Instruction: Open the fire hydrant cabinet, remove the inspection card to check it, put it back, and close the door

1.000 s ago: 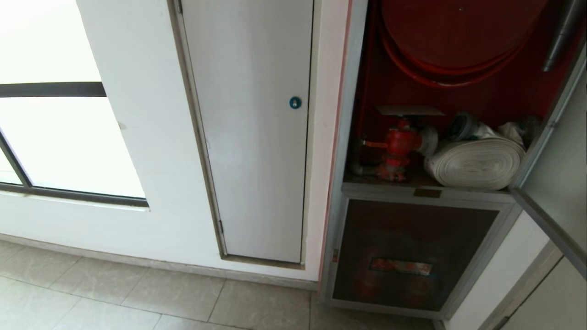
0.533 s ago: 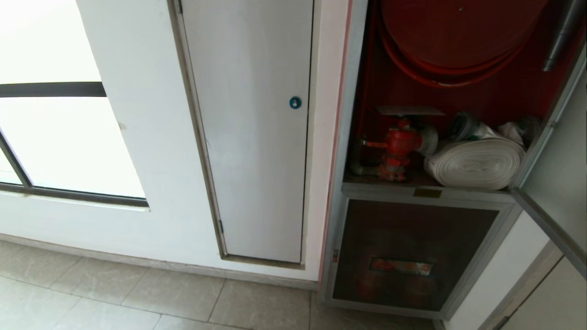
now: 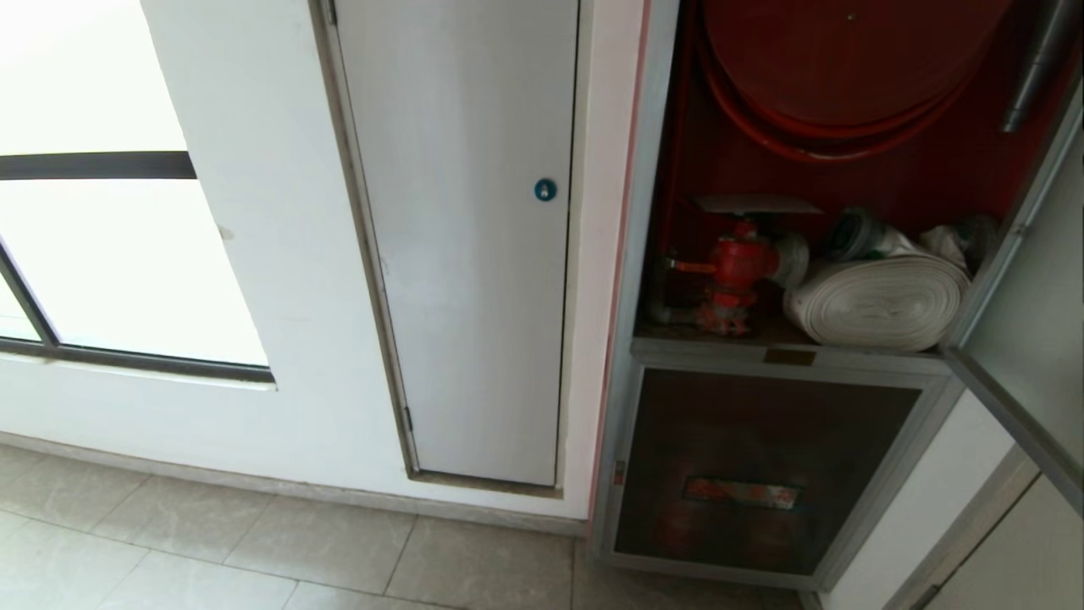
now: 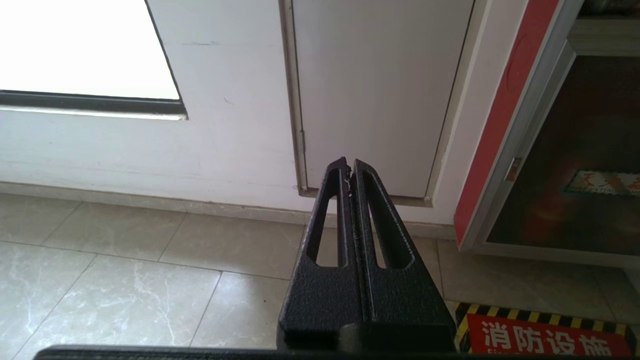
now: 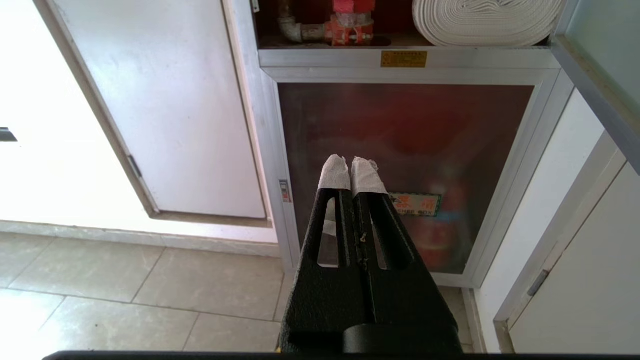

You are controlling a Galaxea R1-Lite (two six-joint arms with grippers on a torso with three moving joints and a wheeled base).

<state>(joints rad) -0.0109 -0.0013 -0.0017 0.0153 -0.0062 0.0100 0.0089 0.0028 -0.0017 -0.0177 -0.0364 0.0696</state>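
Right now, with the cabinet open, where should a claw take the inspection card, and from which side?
Probably the inspection card's front edge, coming in level through the fire hydrant cabinet's open front. The card lies flat on top of the red valve and overhangs it, so one finger could pass above and one below. The hose reel leaves little room above.

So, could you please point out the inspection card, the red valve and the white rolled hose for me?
inspection card (image 3: 756,204), head view, middle of its flat top face.
red valve (image 3: 737,264), head view, its round red body.
white rolled hose (image 3: 876,302), head view, coiled end face of the roll.
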